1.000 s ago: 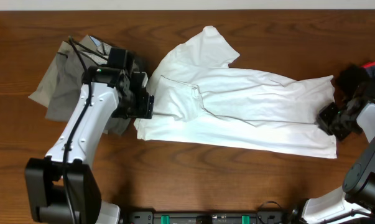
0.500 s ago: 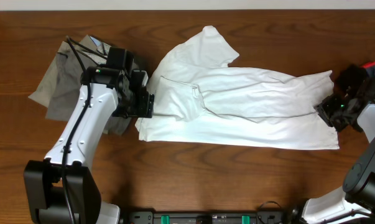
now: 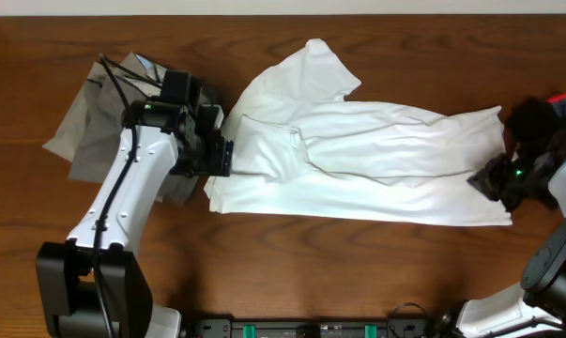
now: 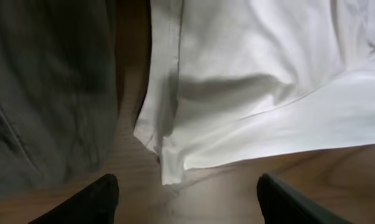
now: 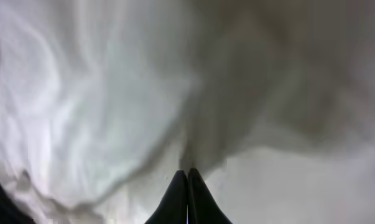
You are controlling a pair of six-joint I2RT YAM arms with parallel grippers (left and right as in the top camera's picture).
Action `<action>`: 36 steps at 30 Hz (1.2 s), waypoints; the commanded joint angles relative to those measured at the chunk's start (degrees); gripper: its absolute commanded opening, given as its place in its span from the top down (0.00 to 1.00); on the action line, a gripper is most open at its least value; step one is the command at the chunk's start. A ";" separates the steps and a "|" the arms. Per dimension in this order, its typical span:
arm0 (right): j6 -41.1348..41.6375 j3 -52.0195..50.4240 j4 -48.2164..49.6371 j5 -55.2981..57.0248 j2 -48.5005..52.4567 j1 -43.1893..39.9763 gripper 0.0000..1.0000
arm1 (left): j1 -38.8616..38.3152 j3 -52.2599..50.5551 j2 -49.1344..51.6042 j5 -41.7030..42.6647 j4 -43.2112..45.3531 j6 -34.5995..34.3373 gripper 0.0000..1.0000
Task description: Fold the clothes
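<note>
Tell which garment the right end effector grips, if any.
None: the right end effector is shut, empty, over the right end of the large white short-sleeved cotton T-shirt. The grey-khaki trousers lie far left, the black garment just beyond that end effector, both ungripped.

Across the table's middle to the right edge, T-shirt; near the far-left corner, trousers; between them, left gripper; at T-shirt's right end, right gripper.

overhead: we look straight down on the whole table | left wrist: we sit close above a T-shirt corner | right wrist: closer still, same T-shirt, opposite end
</note>
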 commanded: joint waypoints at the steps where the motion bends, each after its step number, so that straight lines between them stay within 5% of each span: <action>1: -1.97 -0.59 -1.25 5.92 0.37 1.49 0.99 | 0.28 1.44 -0.96 0.31 0.39 0.13 0.27; 10: 6.62 -8.98 15.47 7.98 0.39 3.80 0.99 | 0.28 1.44 -0.96 0.31 0.35 0.13 0.27; 18: 10.84 -11.82 29.49 -4.92 0.37 3.93 0.99 | 0.28 1.44 -0.96 0.31 0.33 0.11 0.27; 29: 12.20 -11.82 46.69 0.63 0.37 3.48 0.99 | 0.28 1.44 -0.96 0.31 0.35 0.13 0.27; 36: 11.45 -11.63 44.37 -16.28 0.00 1.01 0.99 | 0.28 1.44 -0.96 2.91 -0.79 0.15 0.26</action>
